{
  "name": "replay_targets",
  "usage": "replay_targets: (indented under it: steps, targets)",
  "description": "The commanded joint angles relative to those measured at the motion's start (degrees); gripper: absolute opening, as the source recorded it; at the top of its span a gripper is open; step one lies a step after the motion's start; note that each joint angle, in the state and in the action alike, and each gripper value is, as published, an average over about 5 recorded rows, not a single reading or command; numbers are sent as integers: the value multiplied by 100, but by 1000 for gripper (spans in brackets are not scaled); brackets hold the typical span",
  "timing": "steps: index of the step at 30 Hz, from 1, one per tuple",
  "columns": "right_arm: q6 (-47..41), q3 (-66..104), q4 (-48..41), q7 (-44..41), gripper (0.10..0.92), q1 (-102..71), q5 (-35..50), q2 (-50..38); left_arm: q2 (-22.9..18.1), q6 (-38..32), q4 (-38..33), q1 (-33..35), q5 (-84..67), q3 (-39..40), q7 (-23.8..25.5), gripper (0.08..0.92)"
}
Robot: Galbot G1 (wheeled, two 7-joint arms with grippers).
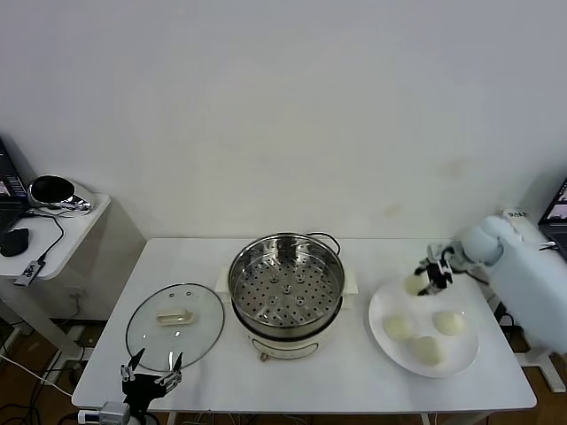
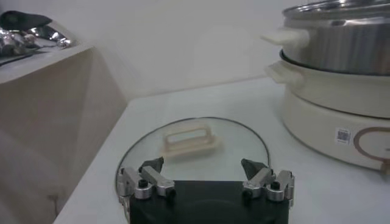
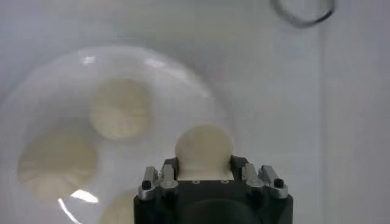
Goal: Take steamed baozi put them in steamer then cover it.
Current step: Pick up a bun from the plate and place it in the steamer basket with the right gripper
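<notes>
Head view: we see a white table point(image 1: 354, 390) with the steamer point(image 1: 286, 288) at its centre, lid off, its perforated tray bare. To the left of the steamer, in the lower left of the frame, the cover point(image 1: 174, 325) lies flat on the table with its cream handle up. At the right sits a white plate point(image 1: 381, 341) carrying three baozi point(image 1: 399, 328) in a loose cluster. Our right gripper point(image 1: 428, 282) is over the plate's upper edge, at the right middle of the frame, and its jaws are clenched on a fourth bun point(image 1: 413, 284); whether that bun touches the plate we cannot tell. In the right wrist view the same bun point(image 3: 203, 150) sits squarely between the fingers point(image 3: 167, 173), which press its two sides, and other baozi point(image 3: 120, 109) show on the plate point(image 3: 49, 79) beyond it. Our left gripper point(image 1: 151, 379) is at the bottom left of the head view, just beside the near rim of the cover, jaws spread wide and holding nothing. The left wrist view confirms this: the open fingers point(image 2: 151, 172) frame the cover point(image 2: 192, 146), with the steamer point(image 2: 338, 73) at the right edge.
</notes>
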Motion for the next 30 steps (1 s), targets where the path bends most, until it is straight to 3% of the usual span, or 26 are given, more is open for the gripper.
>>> replay_targets:
  steps: [1, 5, 10, 17, 30]
  targets:
    - [-12, -2198, -32, -343, 534, 2920, 1557, 899, 10, -7, -50, 25, 57, -4, -21, 823]
    - [775, -2357, -698, -443, 535, 3191, 1805, 1797, 37, -18, -94, 30, 59, -66, -73, 823]
    - [2922, -2279, -1866, -741, 535, 3231, 2045, 2863, 31, -8, -181, 27, 55, -167, -102, 823]
    - [5007, -2225, -2512, -978, 541, 3073, 1343, 3515, -57, -1, -227, 44, 60, -216, -104, 823]
    - [5295, -2699, -2018, -937, 543, 2731, 779, 3711, -178, -4, -249, 66, 74, -261, -133, 823]
